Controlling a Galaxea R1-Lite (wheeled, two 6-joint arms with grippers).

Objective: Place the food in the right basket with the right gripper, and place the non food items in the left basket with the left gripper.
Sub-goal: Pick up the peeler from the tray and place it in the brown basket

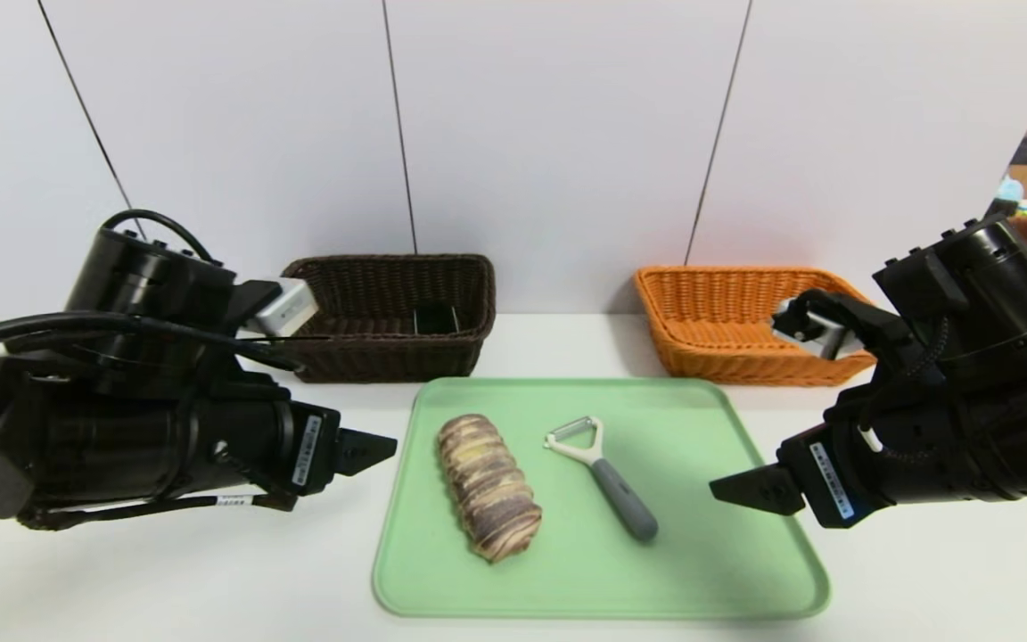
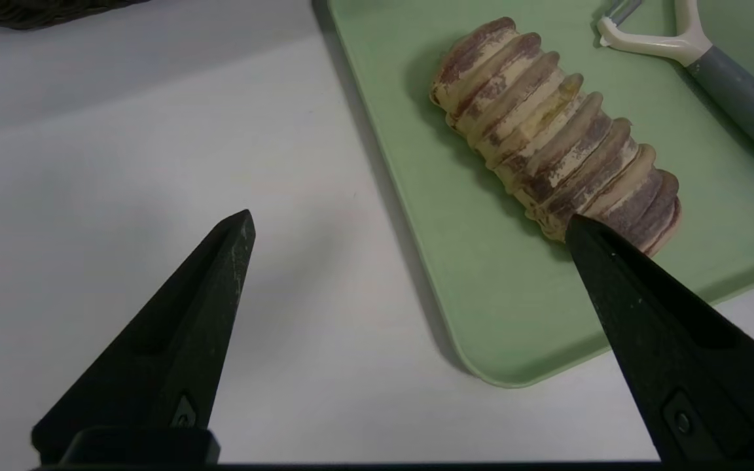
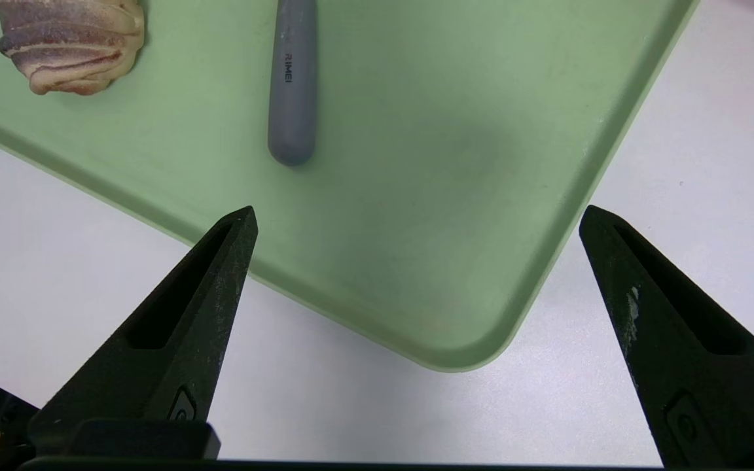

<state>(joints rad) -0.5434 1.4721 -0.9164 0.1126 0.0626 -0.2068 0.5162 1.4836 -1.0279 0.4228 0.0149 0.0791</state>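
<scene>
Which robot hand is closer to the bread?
The left. The left gripper hovers open just off the tray's left edge, near the bread. The right gripper, also open, is over the tray's right edge, with the peeler between it and the bread.

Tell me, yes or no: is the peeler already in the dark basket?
No, the peeler lies on the green tray beside the roll.

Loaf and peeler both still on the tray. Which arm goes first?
Probably left. The left gripper is open beside the tray, and the peeler belongs in the dark basket. The open right gripper is farther from the loaf.
</scene>
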